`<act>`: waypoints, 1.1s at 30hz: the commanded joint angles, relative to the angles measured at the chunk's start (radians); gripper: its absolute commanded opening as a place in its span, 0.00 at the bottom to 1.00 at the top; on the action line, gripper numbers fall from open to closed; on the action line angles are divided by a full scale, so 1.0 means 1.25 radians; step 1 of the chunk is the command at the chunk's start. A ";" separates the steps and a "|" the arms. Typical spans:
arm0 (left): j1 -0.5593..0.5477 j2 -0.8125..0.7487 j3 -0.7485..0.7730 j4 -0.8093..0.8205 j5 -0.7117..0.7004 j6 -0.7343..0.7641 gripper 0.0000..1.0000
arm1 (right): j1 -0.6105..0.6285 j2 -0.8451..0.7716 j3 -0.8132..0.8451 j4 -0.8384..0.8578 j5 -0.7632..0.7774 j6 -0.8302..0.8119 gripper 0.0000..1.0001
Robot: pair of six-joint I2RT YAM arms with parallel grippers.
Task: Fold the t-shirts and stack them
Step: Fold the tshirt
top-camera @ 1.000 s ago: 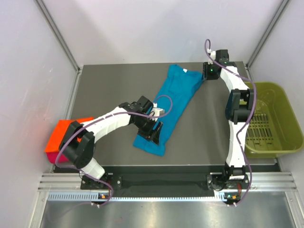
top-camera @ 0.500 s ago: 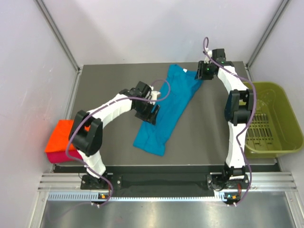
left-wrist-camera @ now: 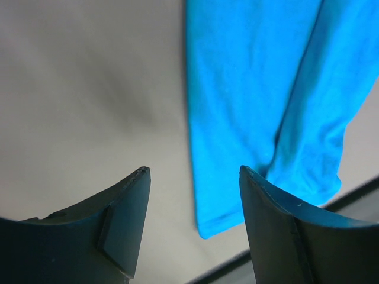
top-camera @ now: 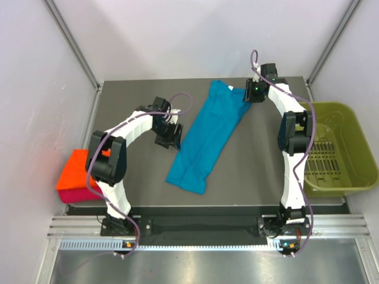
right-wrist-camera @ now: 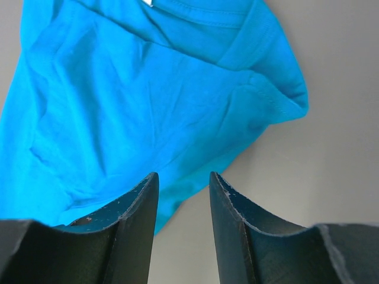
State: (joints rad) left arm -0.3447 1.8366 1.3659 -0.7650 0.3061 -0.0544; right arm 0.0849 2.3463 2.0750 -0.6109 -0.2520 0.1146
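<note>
Your left gripper and right gripper are both open and empty, each just beside the teal shirt on the desk.

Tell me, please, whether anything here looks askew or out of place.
The teal shirt lies slantwise across the table, a long strip, creased near its collar. The orange-and-pink stack sits at the table's left edge, seemingly overhanging it. Nothing looks damaged.

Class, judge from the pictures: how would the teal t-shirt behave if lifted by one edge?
Probably floppy: the teal t-shirt lies flat in soft folds and creases, so it would likely drape and unfold. It looks thin, so probably light.
</note>
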 commanded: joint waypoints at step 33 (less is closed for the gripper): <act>0.001 0.077 -0.072 -0.065 0.127 -0.047 0.00 | -0.025 0.199 0.275 0.094 0.047 0.058 0.15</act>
State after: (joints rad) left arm -0.3290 1.9797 1.3006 -0.8516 0.4667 -0.1123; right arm 0.0586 2.5805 2.3505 -0.5621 -0.1848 0.1516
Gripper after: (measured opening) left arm 0.010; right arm 0.153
